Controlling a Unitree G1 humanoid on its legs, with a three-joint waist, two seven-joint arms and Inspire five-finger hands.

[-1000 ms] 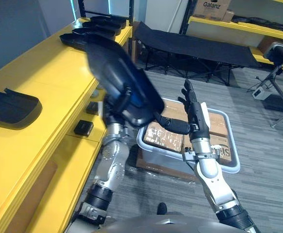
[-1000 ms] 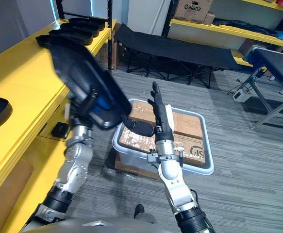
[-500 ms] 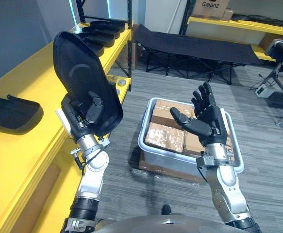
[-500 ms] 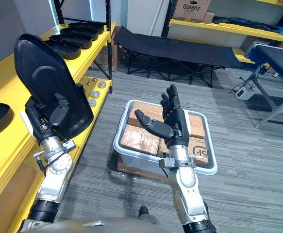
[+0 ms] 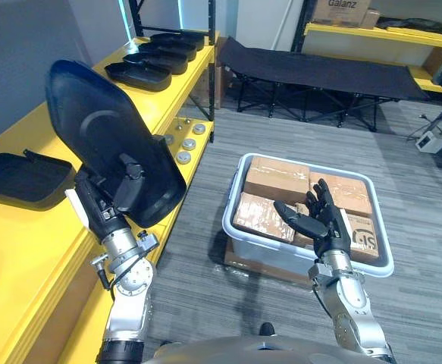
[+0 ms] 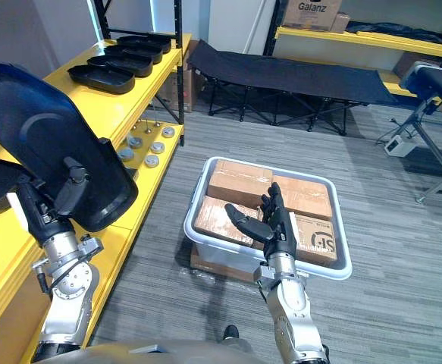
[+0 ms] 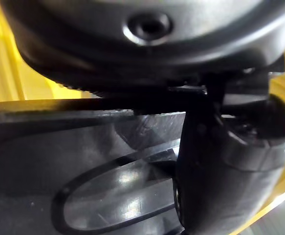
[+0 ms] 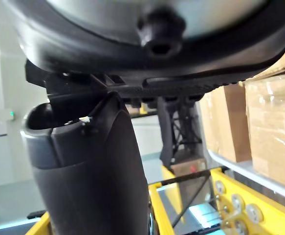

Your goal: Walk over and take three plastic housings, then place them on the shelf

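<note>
A large black plastic housing (image 5: 107, 144) stands upright in the air beside the yellow shelf (image 5: 23, 227). My left hand (image 5: 122, 193) is shut on its lower part, and in the left wrist view the thumb (image 7: 220, 171) presses on the housing's glossy face (image 7: 83, 166). My right hand (image 5: 319, 224) is open and holds nothing, low over the grey bin. Another black housing (image 5: 16, 176) lies on the shelf top near me. Several more housings (image 5: 156, 57) lie in a row at the shelf's far end.
A grey bin (image 5: 258, 246) with cardboard boxes (image 5: 274, 171) sits on the floor to the right. Round metal discs (image 5: 183, 144) lie on the lower yellow ledge. A black folding cot (image 5: 319, 68) and a yellow rack (image 5: 372, 30) stand behind.
My left hand has swung the housing left, toward the yellow shelf, and turned it upright. My right hand has dropped lower over the bin. The camera has shifted.
</note>
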